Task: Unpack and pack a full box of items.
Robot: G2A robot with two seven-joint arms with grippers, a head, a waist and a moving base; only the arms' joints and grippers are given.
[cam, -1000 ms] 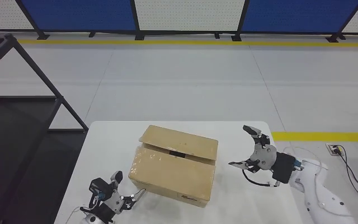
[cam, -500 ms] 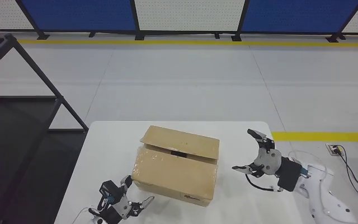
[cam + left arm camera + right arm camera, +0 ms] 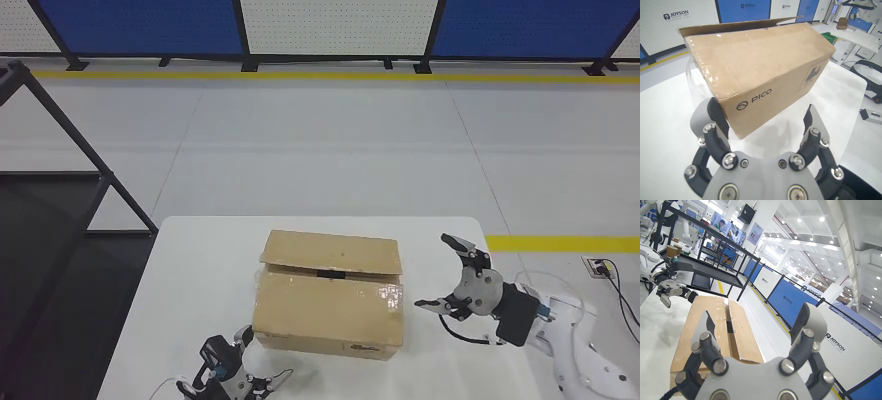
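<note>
Box (image 3: 330, 305) at the middle of the table (image 3: 200, 270), its far flap (image 3: 330, 255) slightly lifted. The left gripper (image 3: 762, 110), spread and empty, has one pad (image 3: 718, 117) seemingly against the box's near corner. The right gripper (image 3: 436, 272), likewise spread and empty, stands just beside the opposite end. The step appears to be squaring the box: push low on the corner, slowly, clear of the flaps. Against the earlier frames, the box is turned squarer and the left gripper sits farther along its near side.

1 overhead view, 2 close wrist views, shared box (image 3: 328, 300)
</note>
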